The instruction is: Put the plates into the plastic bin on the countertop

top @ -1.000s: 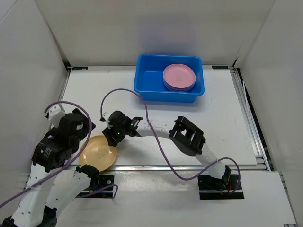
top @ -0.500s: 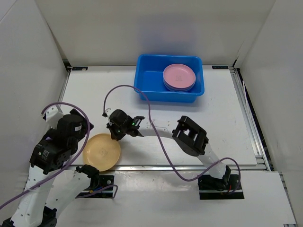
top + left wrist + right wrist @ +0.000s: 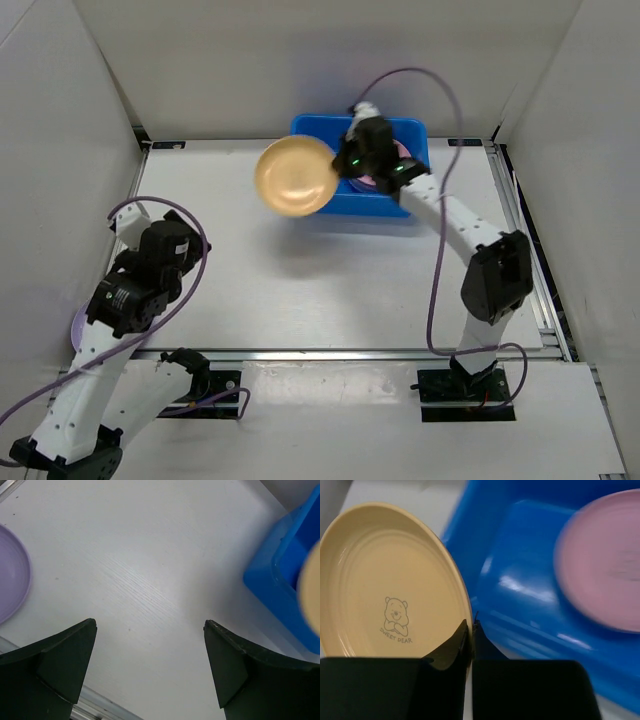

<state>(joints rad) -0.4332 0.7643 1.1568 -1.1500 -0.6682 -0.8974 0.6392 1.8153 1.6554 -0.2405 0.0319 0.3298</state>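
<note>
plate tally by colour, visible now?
orange-yellow round plastic plate: 1
pink round plastic plate: 1
lilac round plastic plate: 1
Total: 3 visible; anything under the pink one cannot be seen.

Middle of the countertop (image 3: 330,270) is wide open, plenty of room to swing through; the bin (image 3: 320,120) sits at the far edge, left half bare floor, right half taken up by stacked pink plates (image 3: 605,565); the yellow plate (image 3: 293,176) pinched in the right gripper (image 3: 470,630) hangs over the bin's left side, blocking that approach; a lilac plate (image 3: 10,575) sits at the near left edge.
</note>
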